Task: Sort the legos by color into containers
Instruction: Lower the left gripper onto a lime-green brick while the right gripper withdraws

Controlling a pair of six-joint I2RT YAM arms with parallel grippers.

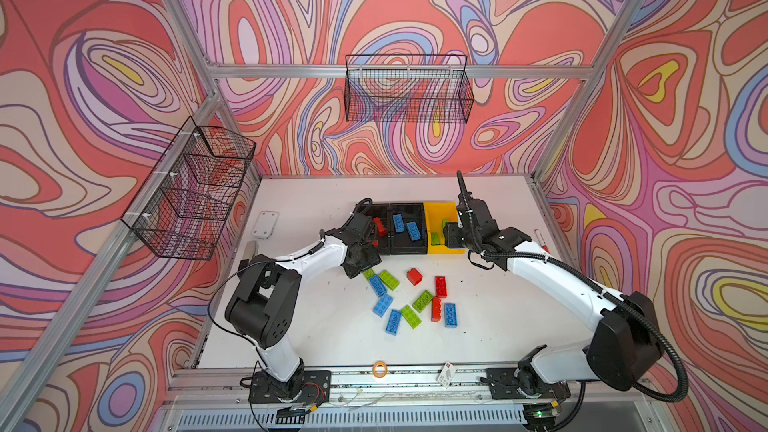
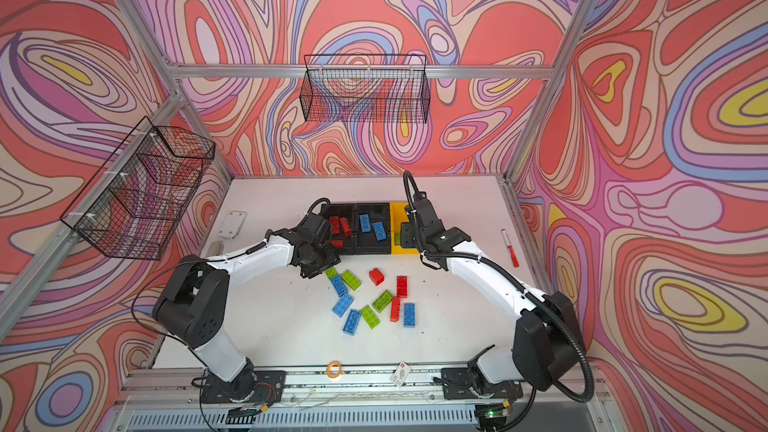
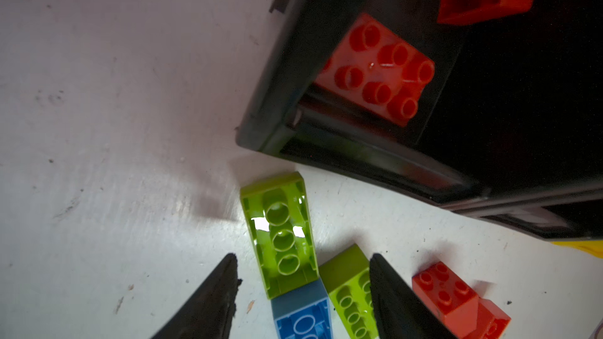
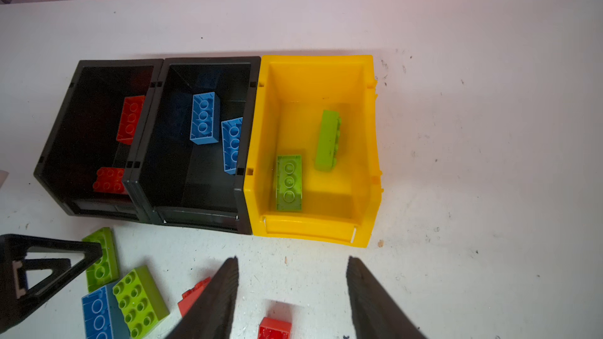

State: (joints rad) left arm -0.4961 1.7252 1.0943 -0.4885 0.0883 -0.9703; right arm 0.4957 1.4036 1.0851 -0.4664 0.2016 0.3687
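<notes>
In a top view I count eleven loose legos (image 1: 422,300) near the three containers (image 1: 434,209): four green, four blue, three red. Left wrist: left gripper (image 3: 304,257) released, empty, over a green brick (image 3: 280,233); next, I think, lower and close. Right wrist: right gripper (image 4: 292,259) released, empty, by the yellow bin (image 4: 313,229).

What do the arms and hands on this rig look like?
The left arm and right arm have white links with black joint housings. Left hand and right hand carry black fingers tapering to points. A black corrugated hose loops along the right arm; a thin black cable trails by the left.
</notes>
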